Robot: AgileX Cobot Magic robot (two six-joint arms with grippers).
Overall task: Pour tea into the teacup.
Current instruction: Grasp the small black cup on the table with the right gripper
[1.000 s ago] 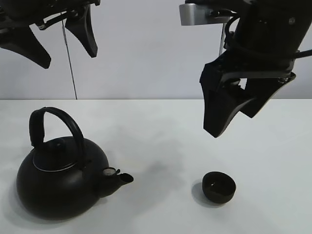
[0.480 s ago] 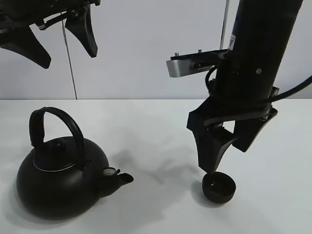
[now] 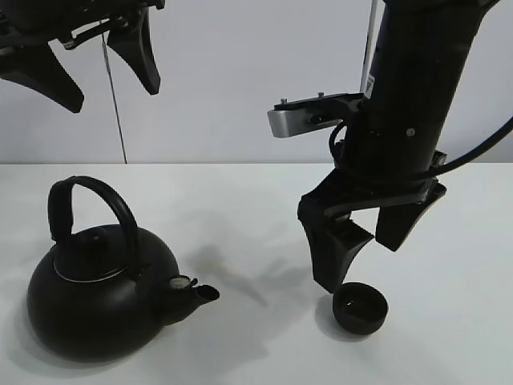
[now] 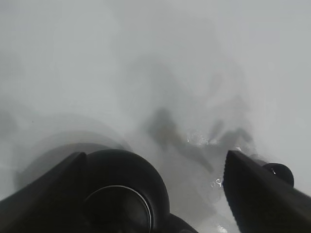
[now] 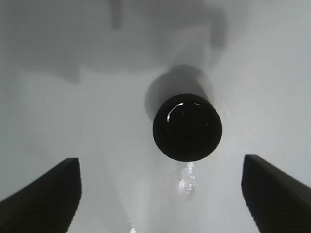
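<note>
The teacup [image 3: 360,309], small, round and matte black, stands on the white table at the front right. My right gripper [image 3: 359,265] hangs just above it, open, one finger [image 3: 330,253] close over the cup's left rim. In the right wrist view the teacup [image 5: 187,127] sits centred between the spread jaws of the right gripper [image 5: 159,159], untouched. The big black kettle [image 3: 100,289] with an arched handle rests at the front left, spout toward the cup. My left gripper [image 3: 112,95] hangs open high above it. The left wrist view shows the kettle [image 4: 121,189] below and the teacup [image 4: 279,172].
The white table [image 3: 240,208] reaches back to a pale grey wall. A thin dark cable [image 3: 115,112] hangs at the back left. Small wet glints [image 5: 187,177] lie on the table beside the cup.
My right arm has dropped from high above down to just over the teacup, and its jaws have spread wider. The left arm, the kettle and the cup have not moved.
</note>
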